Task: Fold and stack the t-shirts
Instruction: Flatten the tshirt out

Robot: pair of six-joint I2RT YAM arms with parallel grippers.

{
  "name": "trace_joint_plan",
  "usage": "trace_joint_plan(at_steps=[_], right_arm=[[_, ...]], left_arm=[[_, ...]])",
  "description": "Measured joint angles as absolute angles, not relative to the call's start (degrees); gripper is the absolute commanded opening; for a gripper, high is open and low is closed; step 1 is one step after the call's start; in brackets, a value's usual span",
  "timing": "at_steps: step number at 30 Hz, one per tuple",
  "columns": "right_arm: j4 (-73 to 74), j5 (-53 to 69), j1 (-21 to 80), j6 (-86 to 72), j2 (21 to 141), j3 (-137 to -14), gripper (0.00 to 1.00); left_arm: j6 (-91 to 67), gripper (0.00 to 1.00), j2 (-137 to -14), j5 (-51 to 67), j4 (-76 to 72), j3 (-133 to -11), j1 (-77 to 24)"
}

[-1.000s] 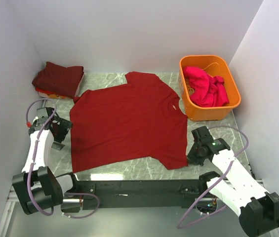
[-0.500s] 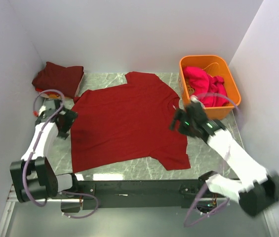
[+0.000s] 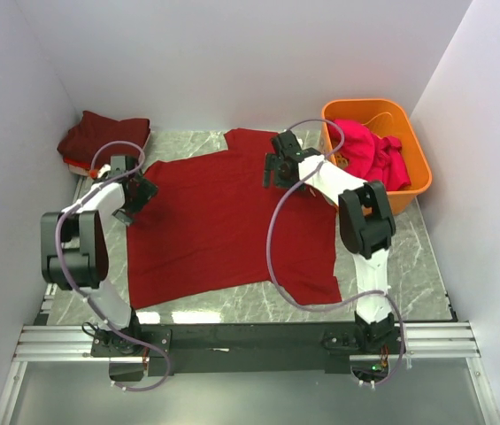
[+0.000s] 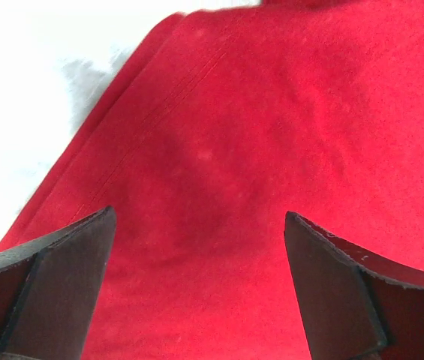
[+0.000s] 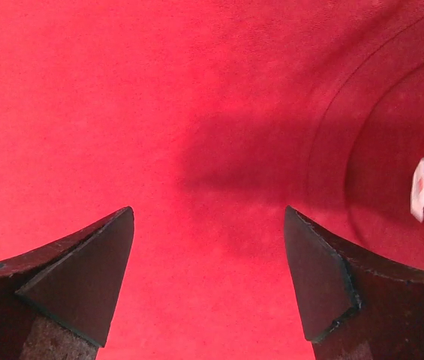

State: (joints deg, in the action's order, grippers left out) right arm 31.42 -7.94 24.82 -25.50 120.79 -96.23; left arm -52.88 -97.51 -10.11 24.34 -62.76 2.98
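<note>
Lying flat on the bench [image 3: 413,266], dark red t-shirt [image 3: 223,226], left end effector [image 4: 199,214] apart over its hem, right end effector [image 5: 208,210] apart by the collar [image 5: 332,172].

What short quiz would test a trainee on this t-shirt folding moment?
1. True or false: the red t-shirt is already folded.
2. Where is the pink t-shirt? A spread flat; B in the orange tub; C held by an arm.
3. Fill in: the jaws of both arms stand ___ over the red t-shirt.
Key: 1 false; 2 B; 3 open.
</note>
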Motion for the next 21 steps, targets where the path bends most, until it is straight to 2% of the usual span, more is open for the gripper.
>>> trace_joint_plan(at_steps=[9,21], right_arm=[[34.28,-6.28,21.93,-24.58,124.01,-95.85,0.87],[30.72,-4.49,18.79,-26.83,113.51,-78.91,0.87]], left_arm=[[-49.91,0.99,-104.79,-10.66,23.99,-69.76,1.83],[-46.39,0.99,-112.73,-10.31,25.65,-78.02,0.51]])
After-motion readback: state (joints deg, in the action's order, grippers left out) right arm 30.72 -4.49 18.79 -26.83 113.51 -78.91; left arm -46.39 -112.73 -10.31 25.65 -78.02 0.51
